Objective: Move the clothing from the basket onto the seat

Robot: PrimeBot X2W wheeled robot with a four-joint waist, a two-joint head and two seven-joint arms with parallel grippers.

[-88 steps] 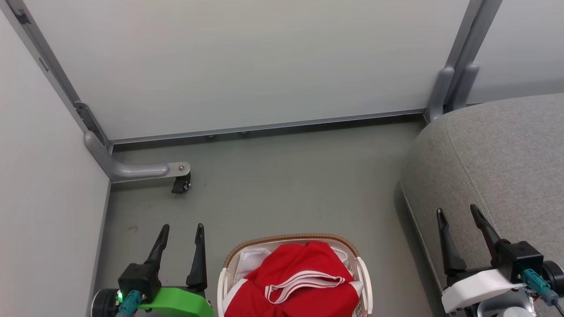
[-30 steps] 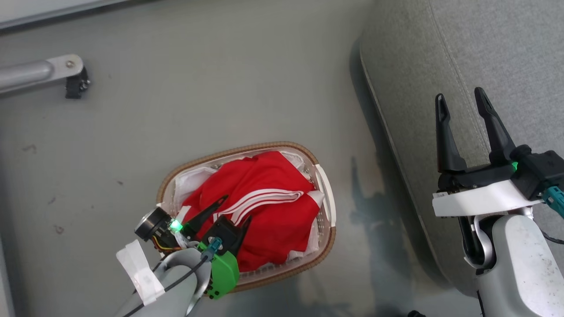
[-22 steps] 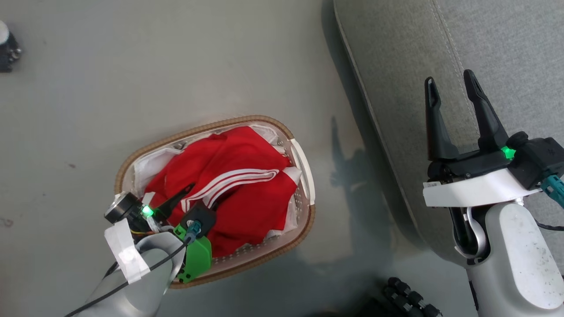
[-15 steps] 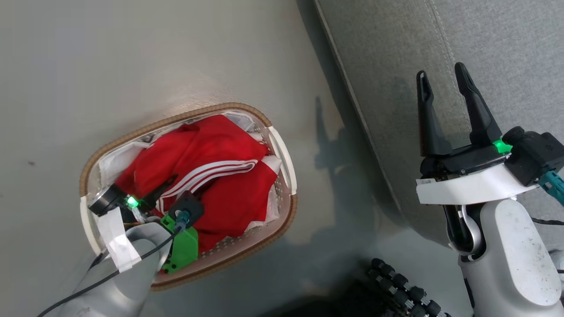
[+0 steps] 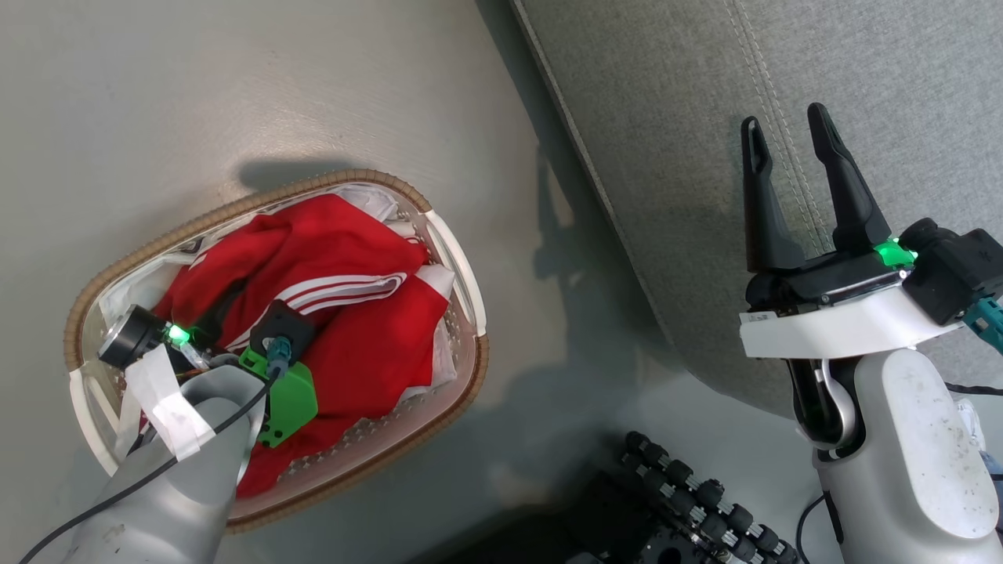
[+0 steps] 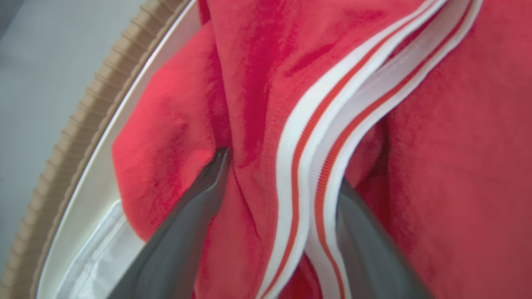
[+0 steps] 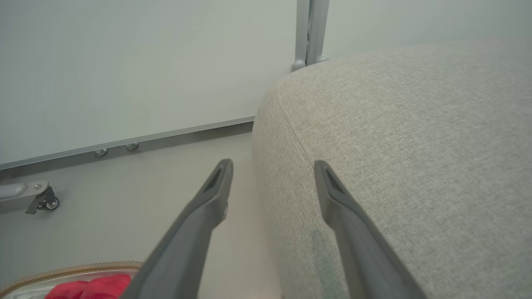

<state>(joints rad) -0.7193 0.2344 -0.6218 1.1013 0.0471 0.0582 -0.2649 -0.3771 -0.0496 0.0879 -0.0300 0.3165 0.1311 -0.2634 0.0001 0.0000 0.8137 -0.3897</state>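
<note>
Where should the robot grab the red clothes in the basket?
The bunched ridge of the clothing along the striped trim, from above at a slant. It sticks up from the pile in the basket, and the open left gripper straddles it, one finger each side.

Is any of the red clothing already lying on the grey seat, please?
No, the clothing lies bundled inside the basket on the floor, beside the seat and not touching it.

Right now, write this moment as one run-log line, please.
left gripper: open around clothing fold | right gripper: open, by seat edge | clothing: in basket
</note>
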